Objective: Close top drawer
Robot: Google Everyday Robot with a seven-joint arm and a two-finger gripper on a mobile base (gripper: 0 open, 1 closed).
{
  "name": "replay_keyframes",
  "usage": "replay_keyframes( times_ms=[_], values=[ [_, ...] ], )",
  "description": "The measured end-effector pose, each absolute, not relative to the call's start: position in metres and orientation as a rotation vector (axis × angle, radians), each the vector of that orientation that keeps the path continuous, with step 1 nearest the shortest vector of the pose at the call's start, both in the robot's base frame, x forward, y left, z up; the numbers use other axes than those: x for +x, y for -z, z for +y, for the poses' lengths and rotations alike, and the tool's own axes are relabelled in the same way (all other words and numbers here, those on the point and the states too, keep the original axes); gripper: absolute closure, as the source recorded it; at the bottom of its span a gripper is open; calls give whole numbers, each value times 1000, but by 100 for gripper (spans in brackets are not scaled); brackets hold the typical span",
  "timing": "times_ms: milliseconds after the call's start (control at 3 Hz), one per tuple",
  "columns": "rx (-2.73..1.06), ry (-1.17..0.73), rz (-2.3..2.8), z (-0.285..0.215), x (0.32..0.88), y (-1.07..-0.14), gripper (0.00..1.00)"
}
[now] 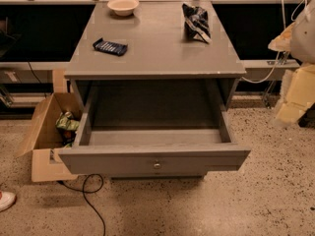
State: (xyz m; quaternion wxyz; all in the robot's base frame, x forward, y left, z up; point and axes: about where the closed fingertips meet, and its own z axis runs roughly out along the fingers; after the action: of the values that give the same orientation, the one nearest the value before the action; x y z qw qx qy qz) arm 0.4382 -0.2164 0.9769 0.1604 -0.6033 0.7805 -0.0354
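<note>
The top drawer of the grey cabinet is pulled far out toward me. Its deep box is empty inside. A small round silver knob sits at the centre of its front panel. My gripper shows as a pale yellow and white shape at the right edge of the view. It hangs to the right of the drawer's right side and is apart from it, not touching anything. The lower drawers are hidden under the open drawer.
On the cabinet top stand a beige bowl, a dark crumpled bag and a flat dark blue object. An open cardboard box sits on the floor at left. A black cable and a shoe lie in front.
</note>
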Motion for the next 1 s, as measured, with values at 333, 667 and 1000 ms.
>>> replay_keyframes(
  times_ms=[333, 667, 1000],
  values=[
    [-1725, 104, 2217, -215, 438, -976, 0],
    [-1704, 34, 2241, -216, 437, -947, 0],
    [-1632, -68, 2291, -220, 431, -894, 0]
  ],
)
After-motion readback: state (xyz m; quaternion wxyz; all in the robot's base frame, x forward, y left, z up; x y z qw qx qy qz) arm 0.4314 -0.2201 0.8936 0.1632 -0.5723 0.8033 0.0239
